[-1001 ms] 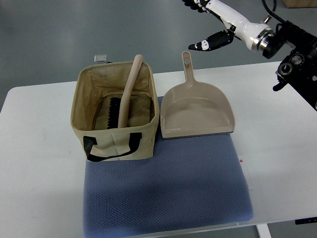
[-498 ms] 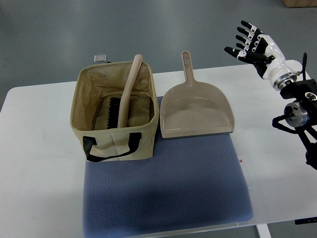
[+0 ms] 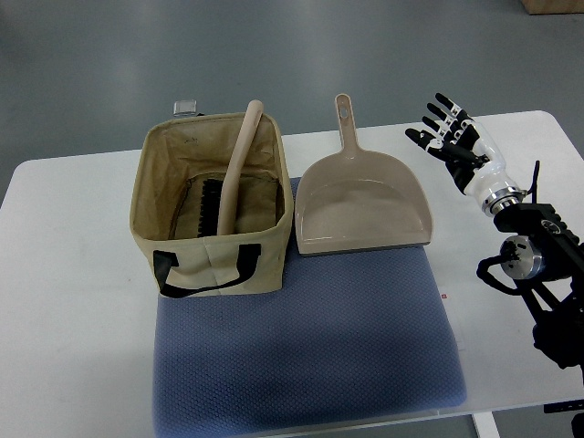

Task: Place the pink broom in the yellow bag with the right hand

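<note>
1. Bench (image 3: 82, 365) surface, seen in the top view, is white and flat, with rounded corners; it lies against a plain grey floor (image 3: 109, 55) that fills the upper part of the picture.
2. A blue textured mat (image 3: 310, 347) covers the near middle of the bench.
3. The yellow bag (image 3: 212, 246) stands upright on the mat's far left corner, its mouth open and its black strap (image 3: 205, 269) hanging on the near side.
4. The pink broom (image 3: 235, 169) is inside the bag, bristles down at the bottom, its handle leaning up over the far rim.
5. A matching dustpan (image 3: 360, 205) lies just beside the bag on the right, handle pointing away, its near edge on the mat.
6. A small grey clip-like object (image 3: 186, 107) shows just behind the bag.
7. The right hand (image 3: 453, 144) is over the bench's far right part, well apart from the bag, fingers (image 3: 442, 108) spread and released, grasping nothing.
</note>
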Robot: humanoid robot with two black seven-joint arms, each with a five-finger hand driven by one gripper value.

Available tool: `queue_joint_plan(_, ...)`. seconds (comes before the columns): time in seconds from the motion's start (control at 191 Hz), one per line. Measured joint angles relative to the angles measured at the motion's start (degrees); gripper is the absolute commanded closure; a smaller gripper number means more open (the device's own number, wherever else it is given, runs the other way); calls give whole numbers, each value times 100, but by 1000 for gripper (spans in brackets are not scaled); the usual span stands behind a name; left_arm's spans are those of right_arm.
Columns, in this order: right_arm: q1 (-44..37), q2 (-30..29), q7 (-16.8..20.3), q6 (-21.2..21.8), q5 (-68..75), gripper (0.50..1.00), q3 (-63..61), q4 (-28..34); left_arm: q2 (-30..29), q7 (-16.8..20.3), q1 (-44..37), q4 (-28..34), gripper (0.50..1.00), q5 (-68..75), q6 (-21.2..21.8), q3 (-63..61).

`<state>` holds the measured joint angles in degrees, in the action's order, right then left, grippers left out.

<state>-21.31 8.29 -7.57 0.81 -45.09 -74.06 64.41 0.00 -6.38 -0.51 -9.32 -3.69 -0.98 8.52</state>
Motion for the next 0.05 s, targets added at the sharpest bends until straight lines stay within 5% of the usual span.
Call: queue_joint_plan(0.047,2,-11,0,-1,0,570,0,1,0,0,1,0,500,0,0,0)
